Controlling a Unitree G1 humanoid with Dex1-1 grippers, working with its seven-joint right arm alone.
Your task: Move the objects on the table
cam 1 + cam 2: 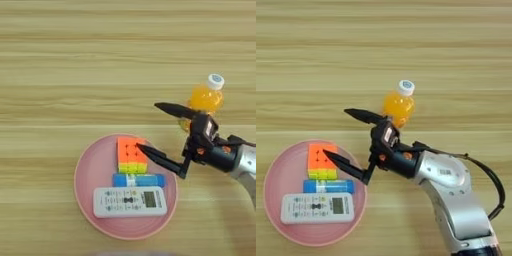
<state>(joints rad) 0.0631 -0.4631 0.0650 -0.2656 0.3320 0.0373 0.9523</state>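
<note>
puzzle cube is the piece my fingers point at now, as i read it. it lies flat in the upper part of the pink plate, orange face up with a yellow-green band along its near side. just below it on the plate lies the glue stick, long axis running left to right, and below that the remote, also lying left to right, toward the plate's near rim.

my right gripper comes in from the right with its two black fingers spread wide apart and holding nothing. the lower finger's tip shows over the cube's right side, well inside the plate's right rim; whether it touches the cube i cannot tell. the upper finger reaches out over bare table above the plate, well clear of the cube.

the juice bottle is behind the gripper, up and to the right of it on the table, off the plate, white cap pointing toward the far edge.

so the cube lies to the left of the open fingers, lined up with the lower one rather than centred in the gap. i judge i would need to shift the gripper toward the near edge so both fingers bracket the cube before closing.
</note>
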